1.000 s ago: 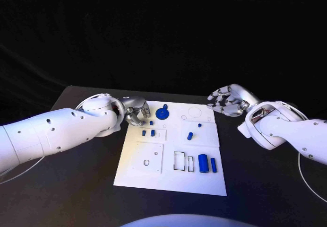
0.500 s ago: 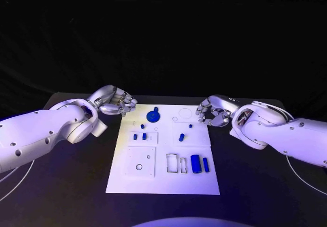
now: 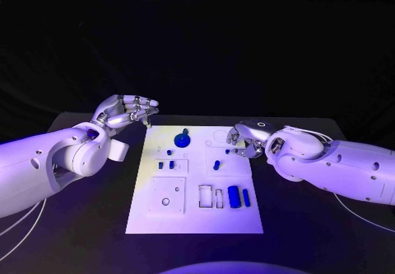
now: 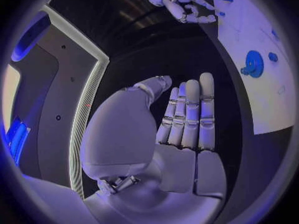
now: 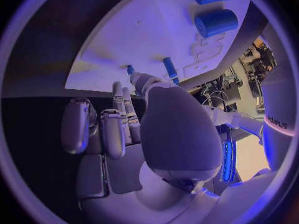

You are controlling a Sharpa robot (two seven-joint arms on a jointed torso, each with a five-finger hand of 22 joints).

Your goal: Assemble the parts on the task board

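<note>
The white task board (image 3: 193, 220) lies in the middle of the table. On it are a blue gear (image 3: 182, 140), small blue pegs (image 3: 171, 164), a blue pin (image 3: 216, 165) and two blue cylinders (image 3: 234, 196) near its right edge. My left hand (image 3: 128, 111) hangs beyond the board's far left corner, palm flat, fingers straight, holding nothing. My right hand (image 3: 247, 140) hovers over the board's far right edge, fingers pointing down, nothing in them. In the right wrist view its fingertips (image 5: 119, 92) are close to a small peg (image 5: 130, 69) and the pin (image 5: 169, 67). The gear (image 4: 254, 63) also appears in the left wrist view.
Black table (image 3: 82, 228) surrounds the board on every side. The board has empty rectangular slots (image 3: 210, 196) and a square plate with a round hole (image 3: 165, 201) on its near half. Both white forearms flank the board.
My left hand has lifted off the board's far left corner and drawn back outward. My right hand has come in over the board's far right edge and lowered.
</note>
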